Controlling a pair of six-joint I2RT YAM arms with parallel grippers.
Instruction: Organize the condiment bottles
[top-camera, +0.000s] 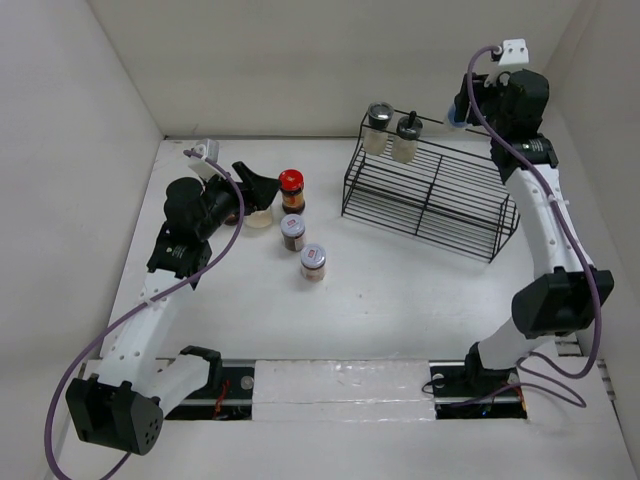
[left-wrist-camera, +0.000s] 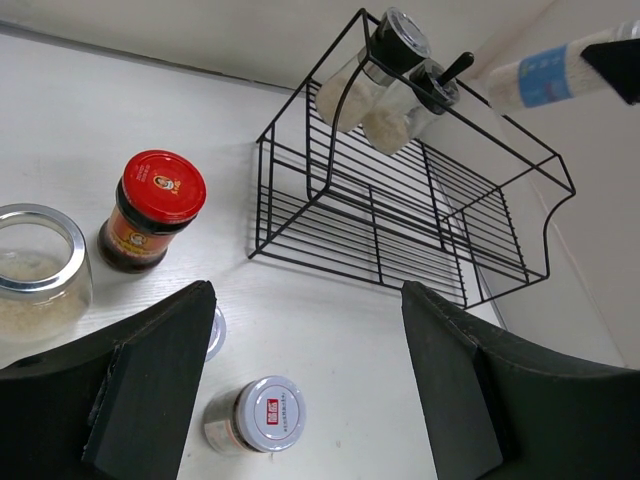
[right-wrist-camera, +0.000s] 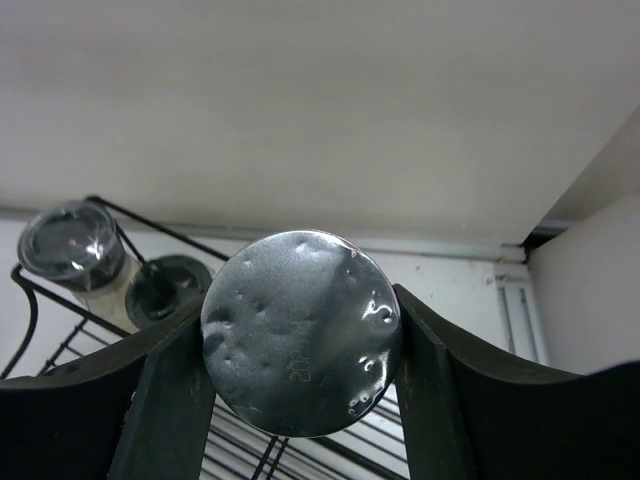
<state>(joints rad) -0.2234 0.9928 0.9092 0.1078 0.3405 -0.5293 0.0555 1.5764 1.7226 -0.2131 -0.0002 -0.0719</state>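
Two shakers (top-camera: 381, 128) on rack (top-camera: 432, 192); jars (top-camera: 293, 233) left of it.

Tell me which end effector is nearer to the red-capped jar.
Left. The left end effector is open close beside the red-capped jar; the right end effector, gripping a bottle, is far off past the rack.

You've one black wire rack (top-camera: 428, 196); two shakers (top-camera: 380, 128) on its top tier; five jars (top-camera: 293, 232) on the table left of it; one bottle (right-wrist-camera: 300, 332) held up by its back right corner.

White table (top-camera: 400, 295) between plain white walls (top-camera: 300, 60), even light
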